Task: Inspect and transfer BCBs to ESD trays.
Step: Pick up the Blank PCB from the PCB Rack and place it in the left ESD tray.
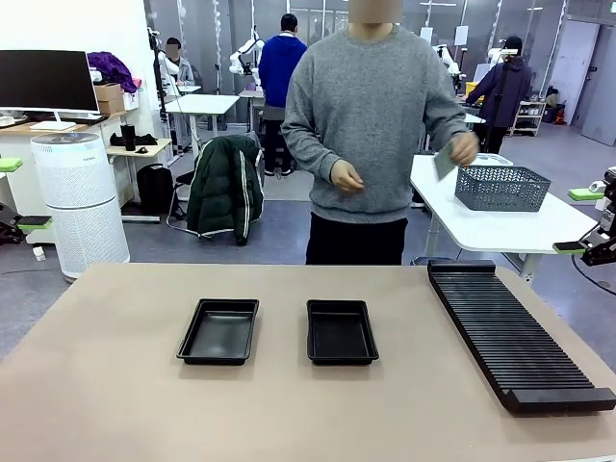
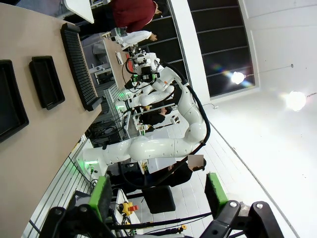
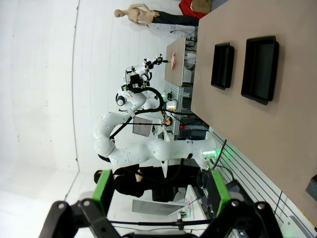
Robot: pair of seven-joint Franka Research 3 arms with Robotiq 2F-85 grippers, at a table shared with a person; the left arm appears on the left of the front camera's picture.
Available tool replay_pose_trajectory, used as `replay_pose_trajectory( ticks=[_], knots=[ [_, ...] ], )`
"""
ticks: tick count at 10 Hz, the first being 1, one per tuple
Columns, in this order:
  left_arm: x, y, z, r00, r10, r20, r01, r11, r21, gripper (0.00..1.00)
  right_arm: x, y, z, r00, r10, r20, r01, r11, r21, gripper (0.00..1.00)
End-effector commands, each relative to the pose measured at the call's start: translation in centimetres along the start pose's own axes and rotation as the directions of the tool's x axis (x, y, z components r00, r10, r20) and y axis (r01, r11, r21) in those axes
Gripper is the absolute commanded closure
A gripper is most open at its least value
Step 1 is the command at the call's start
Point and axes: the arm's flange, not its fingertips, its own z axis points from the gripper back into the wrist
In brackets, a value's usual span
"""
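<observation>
At the left edge of the front view the left jaws are mostly cut off. Both left pads [image 1: 34,221] and a bit of black finger reach in, off the left side of the table [image 1: 115,385]. The left wrist view shows the left jaws spread wide with nothing between them, pointing across at the other arm; one tray there is cut by the frame edge.

On the table the left tray [image 1: 219,330] and the right tray [image 1: 341,332] lie side by side, open side up, with a strip of bare table between them. Broad bare table lies to their left and between them and the near edge.

Beyond the far edge stands the person [image 1: 371,115], right hand [image 1: 345,176] loosely curled at the waist. The left hand [image 1: 465,149] is raised to the side and holds a BCB [image 1: 444,162] just beside the rim of a grey mesh basket [image 1: 501,188] on a white table [image 1: 481,231] behind. The board is small and tilted, its top under the fingers, and its face cannot be made out.

The long ribbed rack [image 1: 510,332] lies along the table's right side, well apart from the right tray, its near end close to the table's right edge.

The right jaws are cut off at the right frame edge, both right pads [image 1: 568,247] showing. The right wrist view shows them wide open and holding nothing.
</observation>
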Motion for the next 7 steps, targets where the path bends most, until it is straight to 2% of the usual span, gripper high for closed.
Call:
replay_pose_trajectory(
  ticks=[1, 7],
  knots=[
    [-0.15, -0.08, -0.13, 1.000, 0.010, 0.007, -0.010, 1.000, 0.001, 0.00, -0.07, 0.04, -0.01, 1.000, -0.015, -0.003, 0.015, 1.000, -0.004, 0.00],
    [-0.15, -0.08, -0.13, 1.000, 0.010, 0.007, -0.010, 1.000, 0.001, 0.00, -0.07, 0.04, -0.01, 1.000, -0.015, -0.003, 0.015, 1.000, -0.004, 0.00]
  ],
)
